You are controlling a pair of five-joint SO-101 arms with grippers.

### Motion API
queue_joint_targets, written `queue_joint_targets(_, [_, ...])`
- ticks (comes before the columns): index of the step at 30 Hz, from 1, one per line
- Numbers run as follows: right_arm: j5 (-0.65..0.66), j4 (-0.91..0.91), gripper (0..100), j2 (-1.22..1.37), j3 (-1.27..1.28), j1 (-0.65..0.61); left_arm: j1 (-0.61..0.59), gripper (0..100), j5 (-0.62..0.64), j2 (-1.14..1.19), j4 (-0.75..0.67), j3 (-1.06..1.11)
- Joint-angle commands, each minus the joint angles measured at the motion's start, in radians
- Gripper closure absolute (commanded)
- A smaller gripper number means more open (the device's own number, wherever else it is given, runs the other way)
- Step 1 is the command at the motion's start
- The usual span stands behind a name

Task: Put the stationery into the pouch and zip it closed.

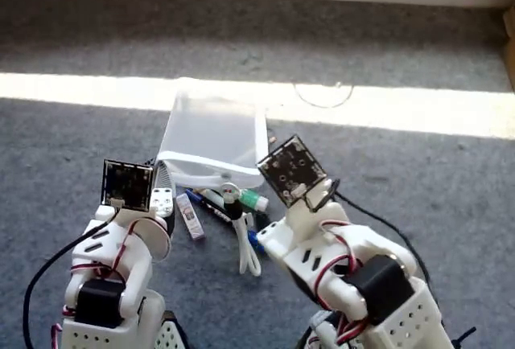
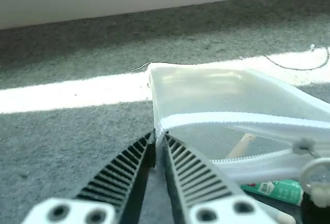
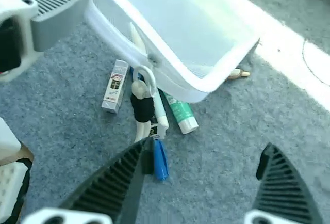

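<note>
A translucent white pouch (image 1: pixel 213 136) lies in the middle of the carpet with its zipper side toward the arms. My left gripper (image 2: pixel 158 139) is shut on the pouch's near corner (image 2: pixel 161 128) at the zipper edge. Inside the pouch (image 2: pixel 227 100) a pale stick (image 2: pixel 241 146) shows through the mesh. Just in front of the mouth lie a small boxed eraser (image 3: pixel 115 85), a white pen (image 3: pixel 157 113), a green-and-white tube (image 3: pixel 180 113) and a blue pen (image 3: pixel 160 159). My right gripper (image 3: pixel 209 149) hangs open above these, holding nothing. The zipper ring (image 3: pixel 144 74) carries a black strap (image 3: pixel 142 108).
A white cord loop (image 1: pixel 248 252) trails from the zipper pull toward the arms. A bright sunlit band (image 1: pixel 402 108) crosses the grey carpet behind the pouch, with a thin wire (image 1: pixel 322 96) on it. The right arm's black cable (image 1: pixel 378 216) runs off to its side.
</note>
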Motion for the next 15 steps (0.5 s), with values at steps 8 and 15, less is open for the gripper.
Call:
queue_joint_targets(8, [-0.097,-0.315,69.8,-0.002,0.203,-0.188,-0.015,99,0.014,-0.001,-0.014,-0.061])
queue_joint_targets(15, [-0.097,-0.478,69.9,-0.002,0.318,-0.186,-0.015,99,0.014,-0.005,-0.012,-0.059])
